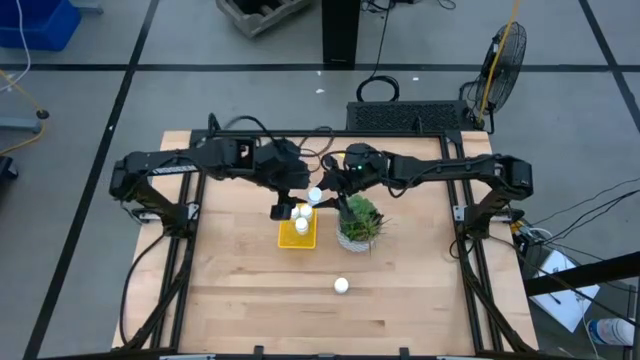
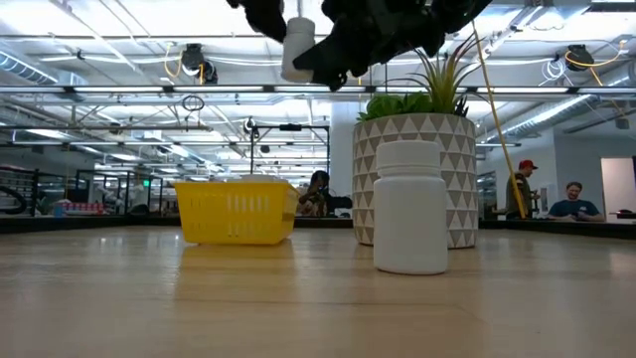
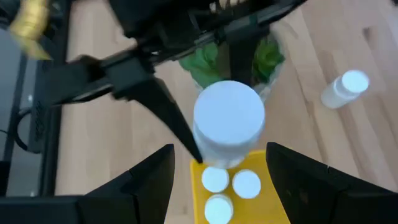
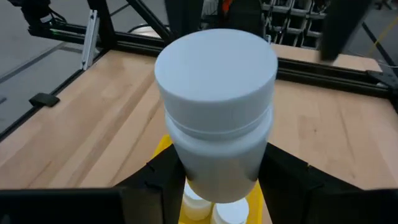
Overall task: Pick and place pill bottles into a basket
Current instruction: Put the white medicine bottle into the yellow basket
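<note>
My right gripper (image 1: 320,190) is shut on a white pill bottle (image 3: 229,121) and holds it in the air over the yellow basket (image 1: 298,240). Three more pill bottles (image 3: 231,186) stand on their bases in the basket. Another pill bottle (image 1: 341,286) stands alone on the table nearer the front edge, large in the low view (image 2: 409,207). My left gripper (image 1: 288,203) hovers open just left of the held bottle, above the basket's far end, with nothing between its fingers. My right gripper pinches the lower part of the bottle's body (image 4: 214,180) between its two fingers, well below the cap (image 4: 216,59). The fingers come from the table's right side, slanting a little downward. The bottle is lifted clear, cap up and roughly upright, above the basket.
A green potted plant (image 1: 360,225) in a patterned white pot stands just right of the basket, under the right arm. Bare wooden table lies to the left, to the right and toward the front edge. People sit in the room beyond the table.
</note>
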You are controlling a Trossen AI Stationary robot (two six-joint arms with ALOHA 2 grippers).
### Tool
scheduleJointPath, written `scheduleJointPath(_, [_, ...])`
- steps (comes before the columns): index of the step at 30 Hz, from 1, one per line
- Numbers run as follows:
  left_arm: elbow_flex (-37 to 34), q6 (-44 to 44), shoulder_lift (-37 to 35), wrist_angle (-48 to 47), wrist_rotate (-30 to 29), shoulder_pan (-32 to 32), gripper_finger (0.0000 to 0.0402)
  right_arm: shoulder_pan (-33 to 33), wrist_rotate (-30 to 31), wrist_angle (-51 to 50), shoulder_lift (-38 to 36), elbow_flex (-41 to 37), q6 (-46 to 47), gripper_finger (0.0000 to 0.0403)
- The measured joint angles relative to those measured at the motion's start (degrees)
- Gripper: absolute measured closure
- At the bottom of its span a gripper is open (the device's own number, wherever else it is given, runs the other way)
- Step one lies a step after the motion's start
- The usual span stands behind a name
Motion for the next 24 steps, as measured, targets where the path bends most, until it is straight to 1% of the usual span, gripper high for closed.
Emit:
scheduleJointPath(8, [0.17,0.4,2.4,0.13,0.19,0.04,0.0147,0.15,-0.14,0.72,1.51,-0.04,0.06,0.0239])
scheduleJointPath(12, [0.17,0.37,2.32,0.61,0.39,0.0,0.0147,0.13,-1.44,1.72,1.44,-0.04,0.17,0.0239])
scheduleJointPath(24, [0.17,0.03,2.32,0.14,0.76,-0.2,0.0147,0.5,-1.42,2.06,1.46,-0.04,0.51,0.0242])
